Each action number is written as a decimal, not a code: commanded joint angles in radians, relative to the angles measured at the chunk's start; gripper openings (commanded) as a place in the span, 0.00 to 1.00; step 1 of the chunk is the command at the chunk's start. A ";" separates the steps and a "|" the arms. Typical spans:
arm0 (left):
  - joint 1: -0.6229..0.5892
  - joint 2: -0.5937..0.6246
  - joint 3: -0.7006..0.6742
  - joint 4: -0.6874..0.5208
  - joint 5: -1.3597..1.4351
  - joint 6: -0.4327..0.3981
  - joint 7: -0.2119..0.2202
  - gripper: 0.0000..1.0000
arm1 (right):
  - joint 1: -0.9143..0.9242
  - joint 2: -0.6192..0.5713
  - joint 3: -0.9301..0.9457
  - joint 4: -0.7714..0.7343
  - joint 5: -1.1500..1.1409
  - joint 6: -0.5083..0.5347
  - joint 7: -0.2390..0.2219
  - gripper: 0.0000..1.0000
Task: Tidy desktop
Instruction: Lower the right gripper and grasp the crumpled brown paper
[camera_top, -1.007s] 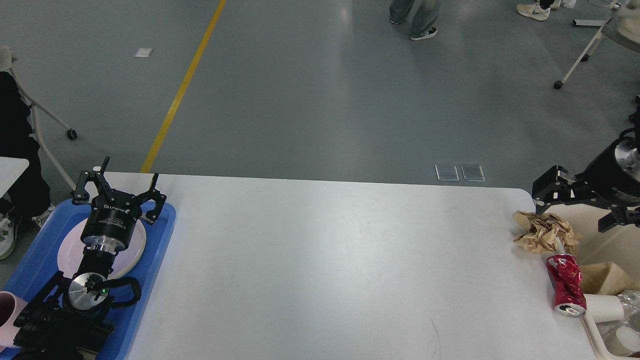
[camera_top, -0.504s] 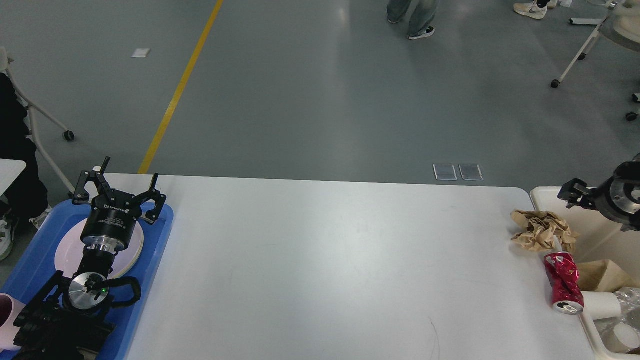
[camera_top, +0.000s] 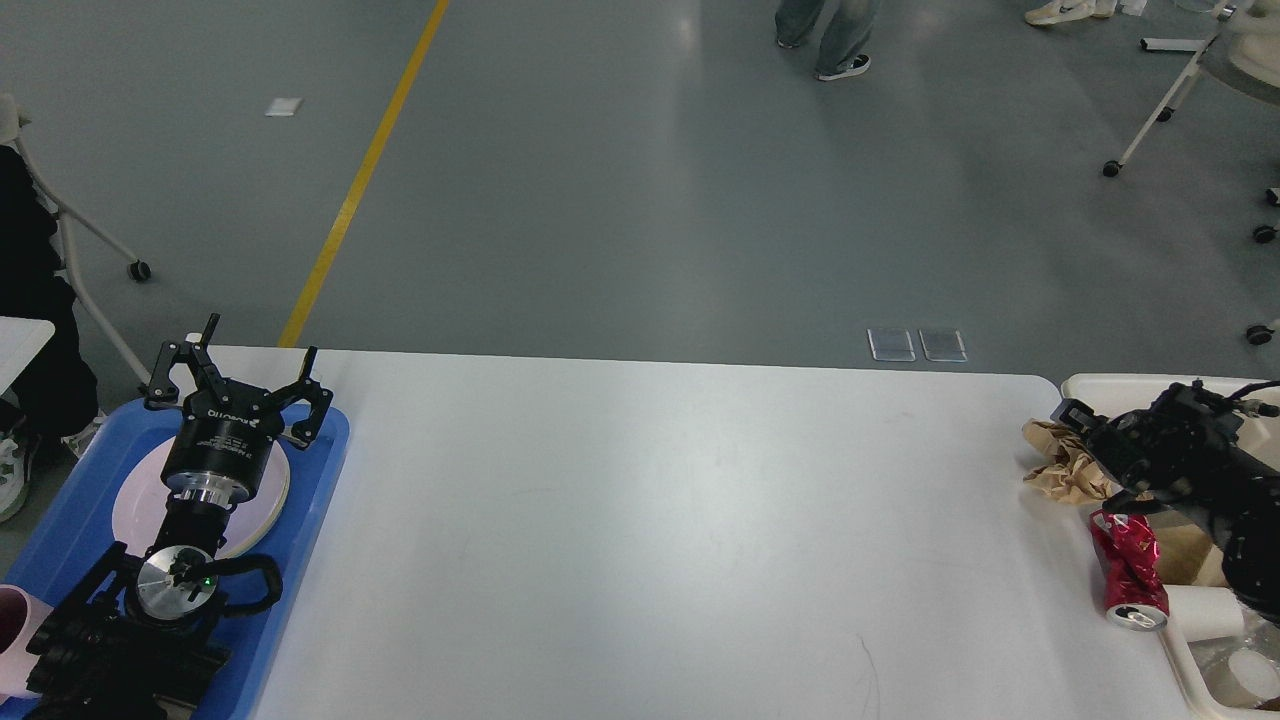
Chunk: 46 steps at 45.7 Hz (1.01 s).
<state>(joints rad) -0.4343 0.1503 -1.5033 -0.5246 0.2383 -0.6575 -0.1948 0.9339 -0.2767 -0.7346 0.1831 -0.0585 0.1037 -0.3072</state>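
From the head view, the desktop (camera_top: 640, 520) fills the lower half of the picture, a wide white surface, bare across its middle, with everything else gathered at its two ends. Off its left end lies a blue tray (camera_top: 320, 470) holding a pale plate (camera_top: 270, 490), and a pink cup (camera_top: 15, 625) shows at the tray's near corner; this looks like the place for dishes. The left gripper (camera_top: 240, 385) hangs above the plate, its fingers (camera_top: 165, 375) spread wide and holding nothing, which suggests it is idle. At the right end of the desktop, by its edge, lie a crumpled brown paper (camera_top: 1055, 470) and, nearer the camera, a crushed red can (camera_top: 1125, 565); they sit just beside a cream bin (camera_top: 1085, 385) that already holds scraps, probably because that is where rubbish goes. The right gripper (camera_top: 1085, 425) is low over the paper, pointing toward the desktop's middle, but it is dark and seen end-on, so I cannot tell how far its fingers are apart or whether they have the paper. The paper and can appear to be the last pieces to clear.
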 joint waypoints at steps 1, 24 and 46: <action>-0.001 -0.002 0.000 0.000 -0.001 -0.001 0.000 0.96 | -0.009 0.019 0.011 -0.008 0.000 -0.032 0.000 0.99; 0.000 -0.002 0.000 0.000 -0.001 -0.001 0.000 0.96 | -0.055 0.054 0.020 -0.011 0.000 -0.044 0.000 0.77; 0.000 0.000 0.000 0.000 -0.001 -0.001 0.000 0.96 | -0.072 0.054 0.020 -0.007 0.000 -0.045 0.000 0.00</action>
<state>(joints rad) -0.4344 0.1502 -1.5032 -0.5246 0.2383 -0.6576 -0.1948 0.8620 -0.2191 -0.7147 0.1759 -0.0583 0.0598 -0.3068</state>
